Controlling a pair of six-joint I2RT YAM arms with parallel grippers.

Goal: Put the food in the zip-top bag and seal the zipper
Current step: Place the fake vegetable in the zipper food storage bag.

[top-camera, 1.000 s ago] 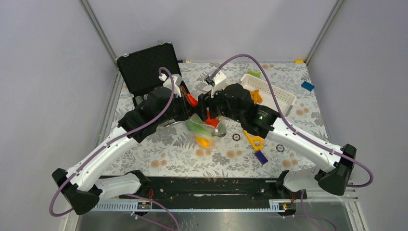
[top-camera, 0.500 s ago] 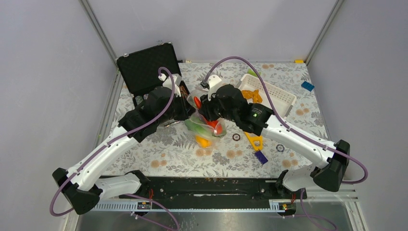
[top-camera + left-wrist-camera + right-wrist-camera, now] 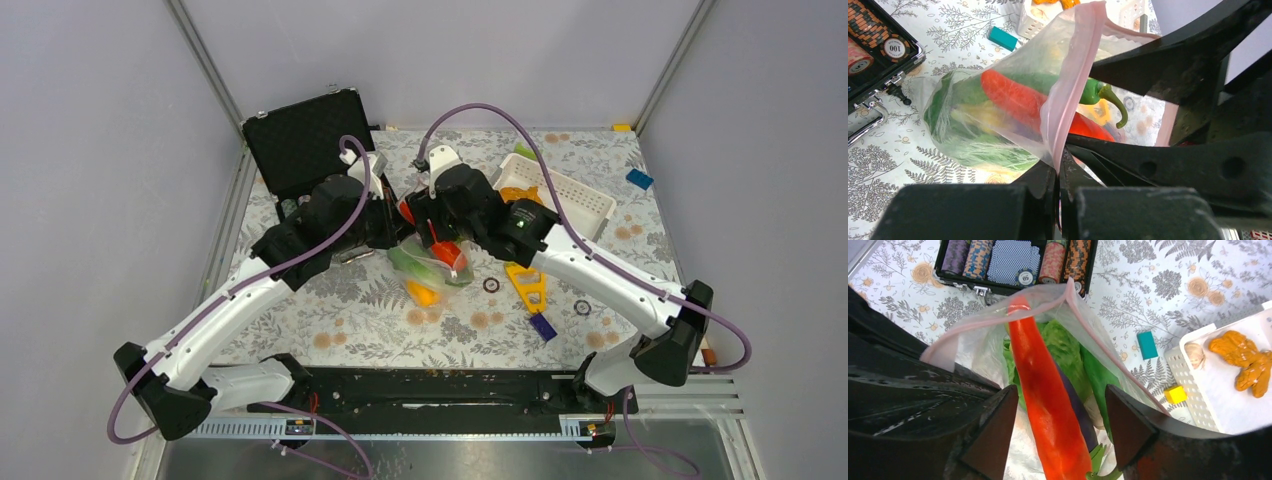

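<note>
The zip-top bag (image 3: 432, 268) hangs open between both grippers, its pink zipper (image 3: 1070, 85) forming the mouth. My left gripper (image 3: 1058, 167) is shut on the zipper edge and holds it up; it also shows in the top view (image 3: 390, 228). My right gripper (image 3: 1060, 427) is open over the bag mouth (image 3: 428, 222). The red chili (image 3: 1048, 400) lies between its fingers without touching them and slants into the bag. Green lettuce (image 3: 1063, 347), a purple vegetable (image 3: 1079, 410) and a yellow piece (image 3: 422, 293) are inside. An orange lumpy piece (image 3: 1243, 357) lies in the white basket (image 3: 585, 200).
The open black poker chip case (image 3: 305, 140) stands at the back left, close behind the bag. A teal block (image 3: 1148, 344) and a yellow block (image 3: 1175, 394) lie beside the basket. A yellow tool (image 3: 527, 285), a purple block (image 3: 542, 326) and two rings (image 3: 491, 285) lie right of the bag.
My right gripper has moved down over the bag mouth, and the red chili now slants inside the bag. My left gripper has kept its hold on the zipper edge.
</note>
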